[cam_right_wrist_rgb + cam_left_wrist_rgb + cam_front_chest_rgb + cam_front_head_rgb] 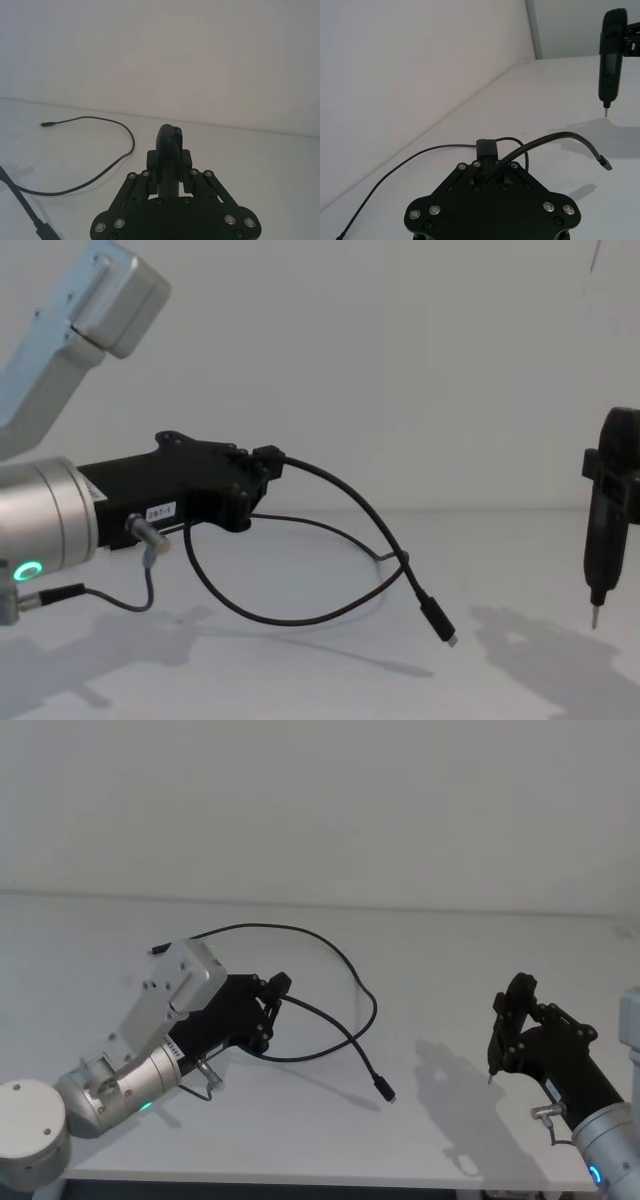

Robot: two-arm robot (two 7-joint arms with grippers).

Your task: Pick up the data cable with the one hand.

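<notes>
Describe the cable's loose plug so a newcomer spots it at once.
On the white table, find the left gripper, shut on a long black cable. Follow the cord from it to the small black plug dangling above the table, toward the right gripper. Unlike the grey wire under that arm, it has a tiny metal tip.

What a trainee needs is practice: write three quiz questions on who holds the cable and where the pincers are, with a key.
1. True or false: the left pincer is shut on the data cable.
2. The cable's plug is: A) lying in a box; B) hanging free just above the table; C) held by the right pincer.
3. Fill in: the right pincer hovers apart from the cable, the metal tip of the black tool it holds pointing ____.
Key: 1 true; 2 B; 3 down.
</notes>
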